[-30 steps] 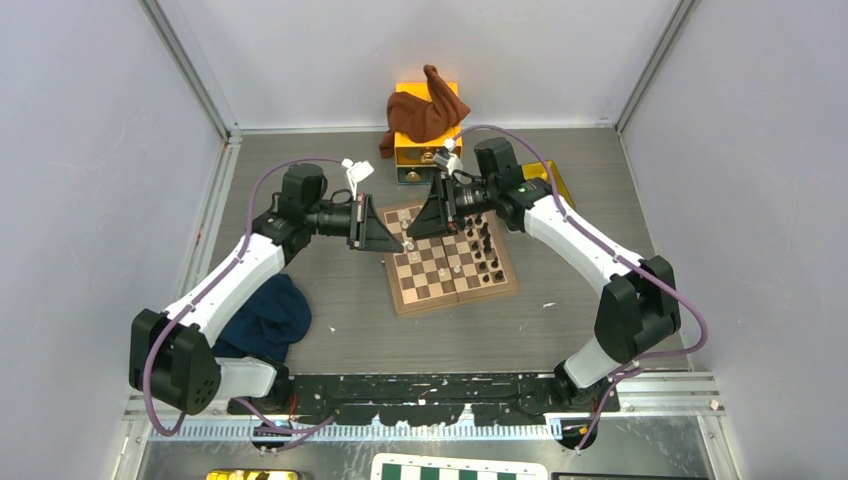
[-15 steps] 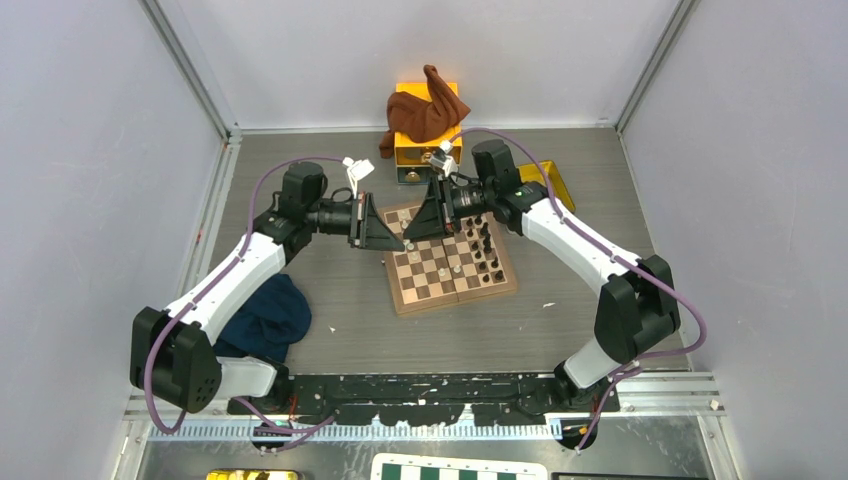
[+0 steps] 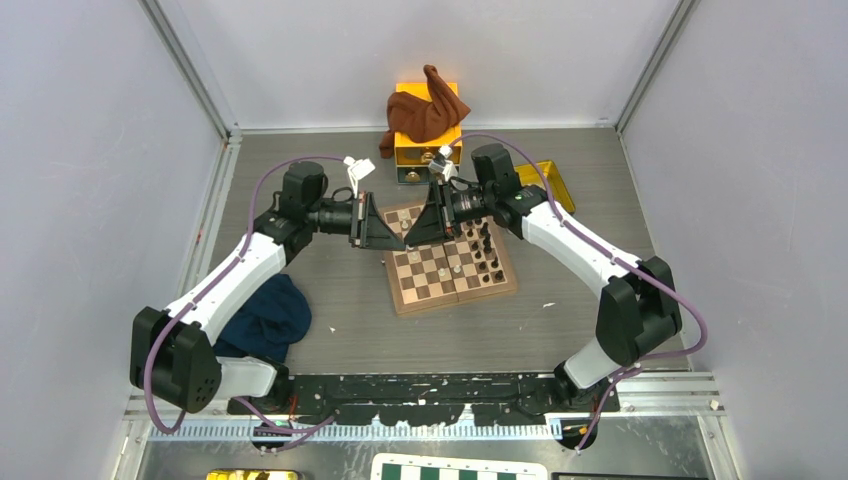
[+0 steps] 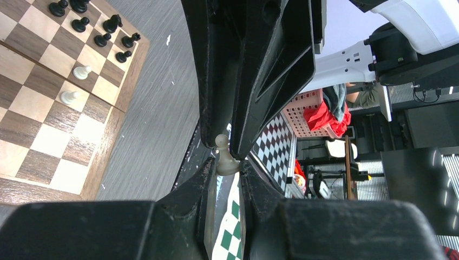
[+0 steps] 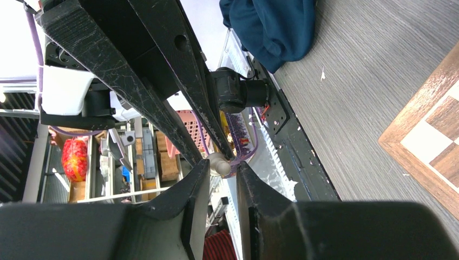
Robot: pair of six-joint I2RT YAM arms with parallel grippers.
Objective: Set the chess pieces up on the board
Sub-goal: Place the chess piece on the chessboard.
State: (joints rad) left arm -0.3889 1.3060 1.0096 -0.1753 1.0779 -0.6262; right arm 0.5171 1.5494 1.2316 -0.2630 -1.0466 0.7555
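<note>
The wooden board [image 3: 455, 297] lies mid-table, with dark pieces [image 3: 487, 247] along its right side and a few cream ones [image 3: 455, 268] near the middle. Both grippers meet tip to tip above its far-left corner. My left gripper [image 4: 226, 169] is shut on the base of a cream-white pawn [image 4: 223, 158]. My right gripper [image 5: 221, 165] is open, its fingers flanking the pawn's head [image 5: 218, 162] with a small gap. In the left wrist view the board [image 4: 32, 135] carries dark pieces [image 4: 81, 24] and two white pawns [image 4: 81, 71].
A yellow box [image 3: 410, 150] draped with a brown cloth [image 3: 425, 115] stands behind the board. A yellow tray [image 3: 552, 180] is at the back right. A blue cloth [image 3: 265, 315] lies at the left. A green-and-white board [image 3: 455, 468] sits below the arm bases.
My right gripper has moved slightly toward the front, and its fingers now surround the pawn's head. The left arm has barely moved.
</note>
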